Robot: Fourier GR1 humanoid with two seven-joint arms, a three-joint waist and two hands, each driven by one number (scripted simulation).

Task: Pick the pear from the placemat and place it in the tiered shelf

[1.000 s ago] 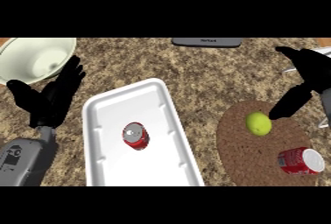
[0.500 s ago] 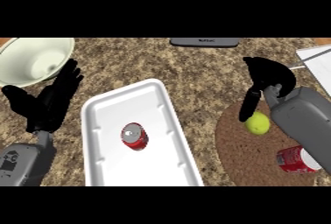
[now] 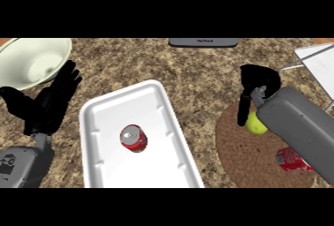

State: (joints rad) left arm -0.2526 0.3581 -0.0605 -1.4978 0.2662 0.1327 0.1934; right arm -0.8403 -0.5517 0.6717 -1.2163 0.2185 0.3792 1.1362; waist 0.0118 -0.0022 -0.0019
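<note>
- Right hand [image 3: 258, 84] over the mat's [image 3: 238, 152] upper edge, fingers curled downward, thumb reaching down along the pear's [image 3: 256, 124] left side.
- Pear on the mat, upper part, partly hidden under the right forearm; a good part of its yellow-green still visible.
- Cannot tell whether the fingers close round the pear.
- Red can [image 3: 292, 160] on the mat too, lower right, partly under the forearm.
- White tray [image 3: 114, 114] mid-surface, second can [image 3: 133, 138] standing in it.
- Left hand [image 3: 51, 103] open at left, fingers straight and spread, resting left of the tray.
- Bowl [image 3: 29, 59] top left, just above the left fingertips.
- Shelf [image 3: 317, 64] at the right edge, well apart from the pear.
- Dark object [image 3: 203, 42] at the top edge.
</note>
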